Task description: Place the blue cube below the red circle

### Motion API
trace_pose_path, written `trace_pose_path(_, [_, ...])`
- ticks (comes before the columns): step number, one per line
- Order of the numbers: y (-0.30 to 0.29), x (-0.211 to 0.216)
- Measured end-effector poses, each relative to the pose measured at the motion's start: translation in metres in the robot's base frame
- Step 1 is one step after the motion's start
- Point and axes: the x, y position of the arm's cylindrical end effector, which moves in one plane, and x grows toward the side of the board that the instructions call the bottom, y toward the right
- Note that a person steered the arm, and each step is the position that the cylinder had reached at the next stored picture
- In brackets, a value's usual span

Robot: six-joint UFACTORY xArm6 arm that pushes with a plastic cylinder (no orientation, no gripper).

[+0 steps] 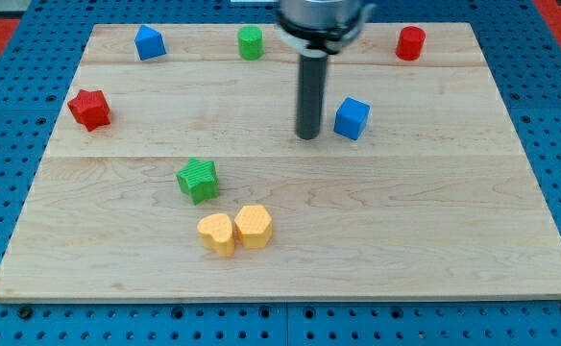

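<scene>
The blue cube (352, 118) lies on the wooden board right of centre. The red circle, a short red cylinder (410, 43), stands near the board's top right corner, above and right of the cube. My rod comes down from the view's top and my tip (307, 135) rests on the board just left of the blue cube, a small gap apart from it.
A blue block (150, 43) and a green cylinder (251, 42) sit along the top edge. A red star (89, 109) is at the left, a green star (199, 180) lower middle, and two yellow blocks (235, 230) touch each other below it. The board (434, 221) lies on a blue pegboard.
</scene>
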Motion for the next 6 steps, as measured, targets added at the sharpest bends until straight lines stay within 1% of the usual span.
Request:
trace_pose_path(1, [0.012, -0.013])
trace_pose_path(2, [0.095, -0.013])
trace_pose_path(3, [0.115, -0.013])
trace_pose_path(4, [0.059, -0.013])
trace_pose_path(5, [0.037, 0.007])
trace_pose_path(6, [0.006, 0.012])
